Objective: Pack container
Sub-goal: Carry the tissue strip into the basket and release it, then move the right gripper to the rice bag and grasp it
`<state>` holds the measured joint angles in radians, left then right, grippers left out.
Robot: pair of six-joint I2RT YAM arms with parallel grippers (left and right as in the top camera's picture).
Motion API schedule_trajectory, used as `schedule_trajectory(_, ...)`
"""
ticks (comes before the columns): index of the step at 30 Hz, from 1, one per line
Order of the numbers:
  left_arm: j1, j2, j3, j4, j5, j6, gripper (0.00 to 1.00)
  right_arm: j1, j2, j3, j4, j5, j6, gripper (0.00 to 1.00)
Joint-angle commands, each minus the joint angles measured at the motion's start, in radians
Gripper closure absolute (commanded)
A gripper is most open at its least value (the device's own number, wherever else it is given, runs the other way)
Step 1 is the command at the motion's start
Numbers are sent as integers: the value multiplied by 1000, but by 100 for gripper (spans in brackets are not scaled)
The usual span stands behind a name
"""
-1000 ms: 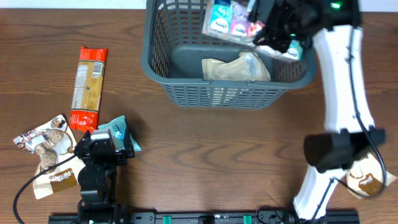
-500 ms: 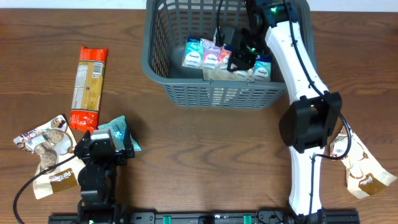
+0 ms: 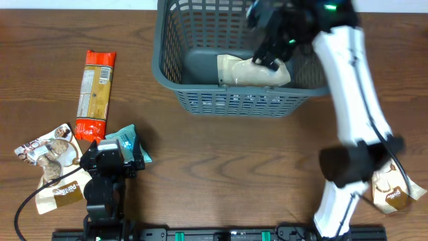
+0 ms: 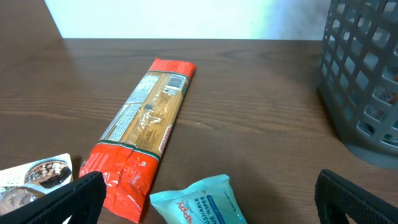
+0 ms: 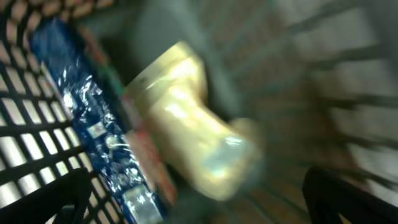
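The container (image 3: pixel 231 100) is a dark grey lattice basket at the table's far middle; its wall also shows in the left wrist view (image 4: pixel 367 81). My right gripper (image 3: pixel 271 40) hangs open over its inside, holding nothing. In the blurred right wrist view, the open gripper (image 5: pixel 199 208) looks down on a beige packet (image 5: pixel 193 143) and a shiny blue packet (image 5: pixel 93 137) lying by the slotted wall (image 5: pixel 18 106). The beige packet (image 3: pixel 253 71) lies on the basket floor. My left gripper (image 3: pixel 115 152) rests open at the near left, over a teal wipes packet (image 4: pixel 199 202).
A long red-and-orange pasta packet (image 3: pixel 95 94) lies left of the basket, also ahead of the left gripper (image 4: pixel 146 118). A cookie packet lies at the near left. Another packet (image 3: pixel 393 191) lies near the right arm's base.
My right gripper has opened and let go of the colourful multipack inside the basket, then shifted above it; that pack is now hidden. The left arm has not moved.
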<state>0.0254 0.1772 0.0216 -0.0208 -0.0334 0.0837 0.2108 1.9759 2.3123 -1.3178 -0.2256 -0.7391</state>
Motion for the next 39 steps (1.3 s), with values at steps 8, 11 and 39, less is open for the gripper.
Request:
schedule_trajectory(8,2,3,-17,-23,-23,12,1,-255,-288,10,-306,226,405,1)
schedule_trajectory(11,2,3,-17,-23,-23,12,1,-345,-345,-1,-334,108,397,1)
schedule_trajectory(39,2,3,-17,-23,-23,8,1,-393,-1062,-973,-268,304,216,1)
